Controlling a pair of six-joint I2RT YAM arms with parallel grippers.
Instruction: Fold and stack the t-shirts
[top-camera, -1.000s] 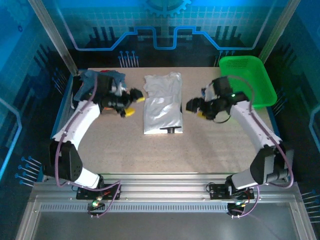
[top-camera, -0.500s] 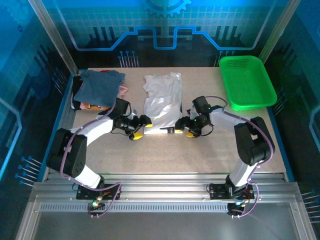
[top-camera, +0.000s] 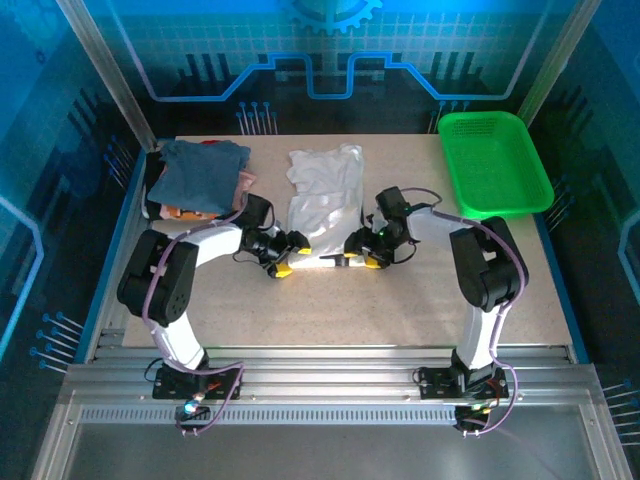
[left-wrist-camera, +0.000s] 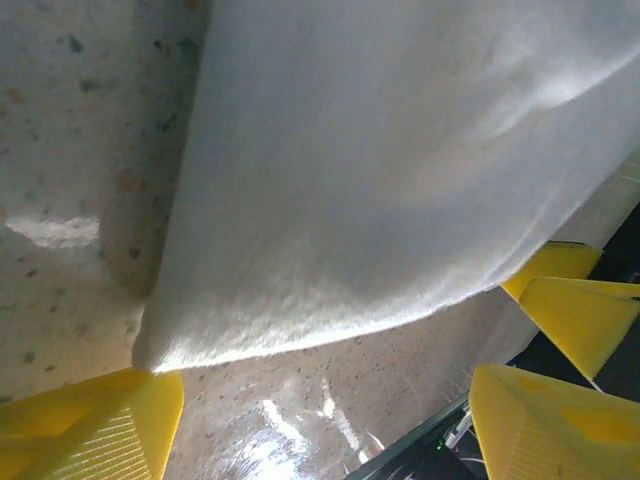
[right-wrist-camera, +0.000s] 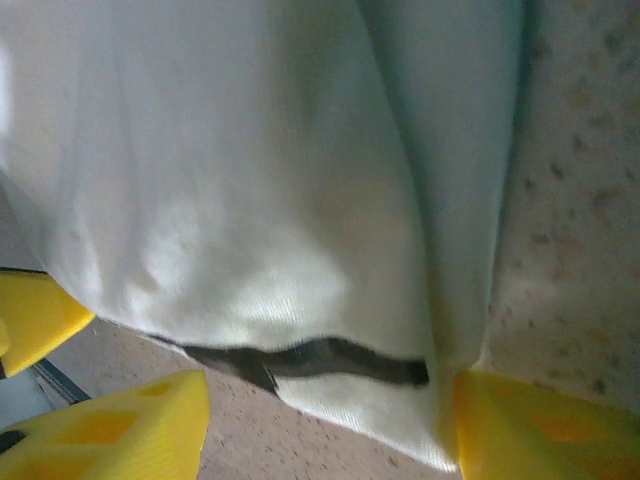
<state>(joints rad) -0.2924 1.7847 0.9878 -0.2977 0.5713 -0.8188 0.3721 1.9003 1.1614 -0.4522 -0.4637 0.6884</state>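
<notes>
White t-shirt (top-camera: 325, 205) lies flat on the worktop (top-camera: 400, 300), left jaws and right jaws open astride its 2 near corners, seemingly ready to pinch the hem for a fold; folded t-shirts (top-camera: 205, 175) sit left of it.

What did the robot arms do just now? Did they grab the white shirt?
Both arms swung in and down: the left gripper from the folded pile, the right gripper from beside the green basket. Their open jaws now straddle the near corners of the white t-shirt, nothing gripped yet. Shirt, pile and basket stayed put.
</notes>
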